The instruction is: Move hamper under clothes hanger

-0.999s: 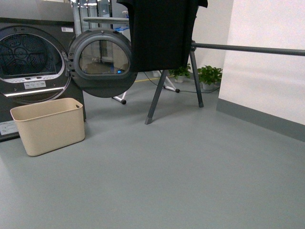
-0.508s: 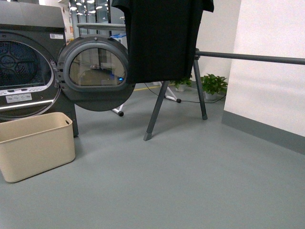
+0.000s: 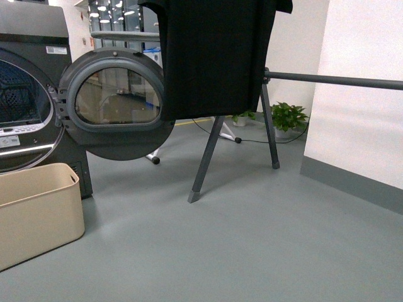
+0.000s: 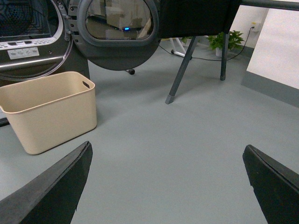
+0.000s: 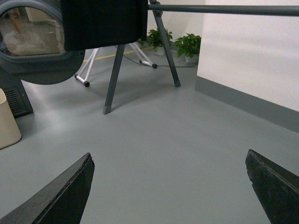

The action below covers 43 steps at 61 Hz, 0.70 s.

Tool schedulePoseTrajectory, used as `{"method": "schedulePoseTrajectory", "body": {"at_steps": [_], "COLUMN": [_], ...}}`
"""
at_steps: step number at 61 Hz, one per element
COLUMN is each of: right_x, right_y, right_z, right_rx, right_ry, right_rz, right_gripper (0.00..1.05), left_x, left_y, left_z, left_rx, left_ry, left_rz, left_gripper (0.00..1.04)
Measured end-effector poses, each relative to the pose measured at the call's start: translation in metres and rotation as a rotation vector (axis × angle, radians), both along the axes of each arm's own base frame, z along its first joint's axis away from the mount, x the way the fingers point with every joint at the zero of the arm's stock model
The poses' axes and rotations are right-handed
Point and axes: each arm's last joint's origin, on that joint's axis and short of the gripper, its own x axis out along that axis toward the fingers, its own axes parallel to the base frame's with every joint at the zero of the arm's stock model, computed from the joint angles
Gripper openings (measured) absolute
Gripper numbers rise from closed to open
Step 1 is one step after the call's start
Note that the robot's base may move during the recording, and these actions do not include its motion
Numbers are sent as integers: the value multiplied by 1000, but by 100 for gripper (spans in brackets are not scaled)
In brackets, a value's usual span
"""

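Nearest the wrist cameras, the left gripper [image 4: 167, 147] had its two dark fingers [image 4: 56, 186] spread wide with nothing between them, and the right gripper [image 5: 169, 155] was spread and empty in the same way, both above bare grey floor [image 3: 252, 251]. Further on, at the left, the hamper [image 3: 34, 214] stood upright on the floor with its open side up. Its long axis ran roughly left to right, along the front of the dryer [image 3: 25, 94] just behind it. The dryer's round door [image 3: 116, 104] hung open. The clothes hanger [image 3: 334, 80] stood well to the right of the hamper, its bar running level to the right, a black shirt [image 3: 214, 56] draped over its left end. Potted plants [image 3: 288, 117] sat farthest back.
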Motion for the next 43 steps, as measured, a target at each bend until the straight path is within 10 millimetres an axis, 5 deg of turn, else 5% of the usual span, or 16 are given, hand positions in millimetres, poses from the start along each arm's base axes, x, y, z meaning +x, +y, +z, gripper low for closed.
{"method": "schedulePoseTrajectory", "body": {"at_steps": [43], "right_x": [0], "right_y": [0], "right_z": [0], "right_rx": [0], "right_ry": [-1], "right_rz": [1], "right_gripper": [97], "left_x": [0], "left_y": [0], "left_z": [0], "left_rx": [0], "left_ry": [0], "left_rz": [0], "left_gripper": [98]}}
